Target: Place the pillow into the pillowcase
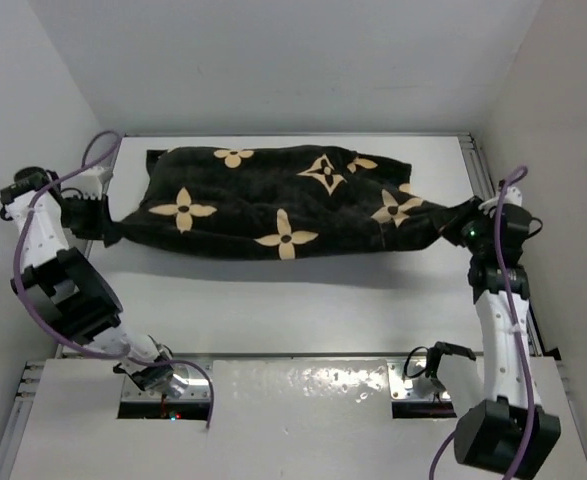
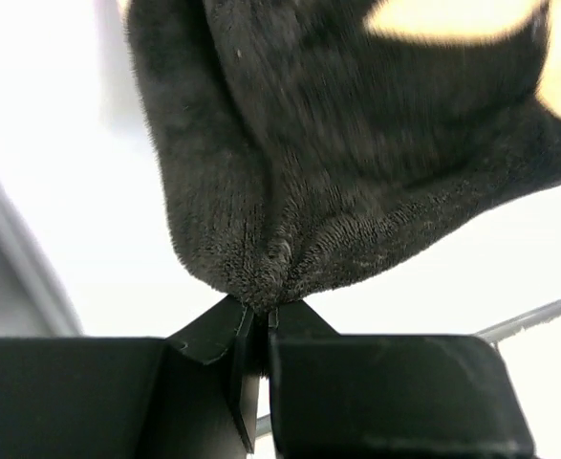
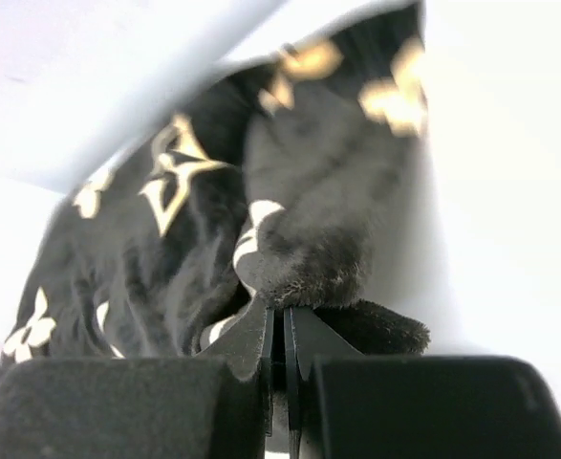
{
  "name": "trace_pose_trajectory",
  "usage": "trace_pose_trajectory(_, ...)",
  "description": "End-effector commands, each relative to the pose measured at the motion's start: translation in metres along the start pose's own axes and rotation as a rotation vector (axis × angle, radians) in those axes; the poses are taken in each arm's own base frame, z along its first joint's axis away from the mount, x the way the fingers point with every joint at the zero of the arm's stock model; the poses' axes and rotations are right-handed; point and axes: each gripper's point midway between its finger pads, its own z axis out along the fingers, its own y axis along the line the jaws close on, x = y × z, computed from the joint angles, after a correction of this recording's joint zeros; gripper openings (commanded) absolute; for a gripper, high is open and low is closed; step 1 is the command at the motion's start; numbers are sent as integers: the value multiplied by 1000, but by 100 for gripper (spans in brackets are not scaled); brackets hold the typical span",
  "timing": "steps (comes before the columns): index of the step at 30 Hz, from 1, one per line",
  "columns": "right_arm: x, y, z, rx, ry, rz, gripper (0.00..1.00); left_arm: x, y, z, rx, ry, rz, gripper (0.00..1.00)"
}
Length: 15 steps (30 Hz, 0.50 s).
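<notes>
Pinching one bunched end of the pillowcase [image 1: 273, 205] with the left gripper [image 2: 261, 320], jaws pressed together on the plush right at the tips; pinching the opposite end likewise with the right gripper [image 3: 282, 320]. Stretched plump and sagging between both, above the table [image 1: 273, 310]

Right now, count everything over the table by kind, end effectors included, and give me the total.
pillowcase: 1
end effectors: 2, the left end effector and the right end effector, each shut on one end of the pillowcase
pillow: 0 showing, no white fabric in sight
Total: 3
</notes>
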Motion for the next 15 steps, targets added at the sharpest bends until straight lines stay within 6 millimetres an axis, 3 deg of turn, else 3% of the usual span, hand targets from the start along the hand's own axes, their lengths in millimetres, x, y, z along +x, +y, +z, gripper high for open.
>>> trace_pose_trajectory(1,-67,50,-35,-88,-179,-124,0,-38,-23,-62,-63,-173,92,0)
trace_pose_trajectory(3,-88,67,-52,-108,-232,-156,0,-51,-33,-92,-106,-224,132,0)
trace_pose_trajectory(4,-109,86,-67,-136,-289,-180,0,-57,-37,-103,-114,-252,152,0)
trace_pose_trajectory(6,-131,104,-85,-143,-352,-203,0,-76,-41,-140,-194,-324,184,0)
trace_pose_trajectory(10,-190,155,-147,-180,-590,-244,0,-112,-51,-226,-439,-516,198,0)
trace_pose_trajectory(11,-199,161,-157,-176,-626,-262,0,-129,-56,-255,-526,-593,241,0)
trace_pose_trajectory(13,-221,180,-188,-164,-709,-287,0,-138,-69,-291,-626,-689,211,0)
trace_pose_trajectory(15,-228,184,-204,-126,-733,-303,0,-151,-80,-326,-725,-788,232,0)
